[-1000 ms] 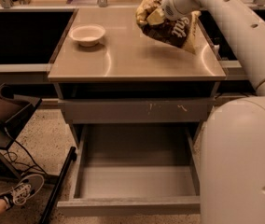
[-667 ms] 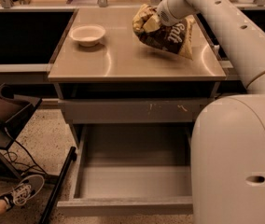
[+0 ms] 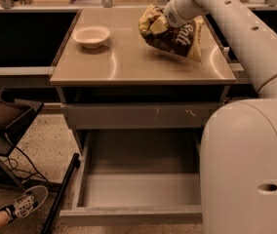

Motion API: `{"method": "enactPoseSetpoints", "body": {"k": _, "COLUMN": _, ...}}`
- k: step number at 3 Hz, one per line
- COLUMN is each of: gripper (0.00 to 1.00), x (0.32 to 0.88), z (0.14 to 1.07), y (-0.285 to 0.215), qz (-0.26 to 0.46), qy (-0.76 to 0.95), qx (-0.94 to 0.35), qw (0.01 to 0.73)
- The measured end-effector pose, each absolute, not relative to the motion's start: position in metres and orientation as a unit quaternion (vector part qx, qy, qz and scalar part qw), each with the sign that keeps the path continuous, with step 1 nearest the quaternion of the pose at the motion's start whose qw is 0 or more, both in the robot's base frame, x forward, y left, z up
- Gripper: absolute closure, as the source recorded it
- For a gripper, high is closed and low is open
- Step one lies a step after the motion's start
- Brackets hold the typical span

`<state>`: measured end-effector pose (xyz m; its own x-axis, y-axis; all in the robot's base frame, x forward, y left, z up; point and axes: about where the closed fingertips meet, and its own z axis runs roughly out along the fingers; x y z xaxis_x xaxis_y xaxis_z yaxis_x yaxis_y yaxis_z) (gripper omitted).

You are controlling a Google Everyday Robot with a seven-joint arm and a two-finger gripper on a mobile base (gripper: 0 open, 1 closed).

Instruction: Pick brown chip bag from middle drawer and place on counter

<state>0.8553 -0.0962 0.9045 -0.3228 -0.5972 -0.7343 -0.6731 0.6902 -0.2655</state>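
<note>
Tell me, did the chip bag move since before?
Yes. The brown chip bag, in the gripper, moved slightly left toward the bowl and lower over the counter.

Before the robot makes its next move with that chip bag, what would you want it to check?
1. Brown chip bag is above the counter, not the drawer: ok.
2. Gripper is at the bag's crumpled upper end; how firm its hold is: cannot tell.
3. Bag resting on the counter: cannot tell. It is tilted, with a shadow beneath it.
4. White bowl stands apart from the bag, on the counter's other side: ok.
5. Middle drawer has nothing left inside: ok. It stands open.
</note>
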Motion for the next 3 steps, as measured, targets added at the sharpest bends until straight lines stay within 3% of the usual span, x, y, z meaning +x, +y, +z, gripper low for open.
{"method": "enactPoseSetpoints", "body": {"k": 2, "gripper": 0.11, "x": 0.8553, "z": 0.9043, "y": -0.0961, "qz": 0.044, "qy": 0.812, "qx": -0.391, "qw": 0.431}}
{"method": "enactPoseSetpoints", "body": {"k": 3, "gripper": 0.00, "x": 0.8553, "z": 0.9043, "y": -0.0961, "qz": 0.044, "qy": 0.812, "qx": -0.391, "qw": 0.431}}
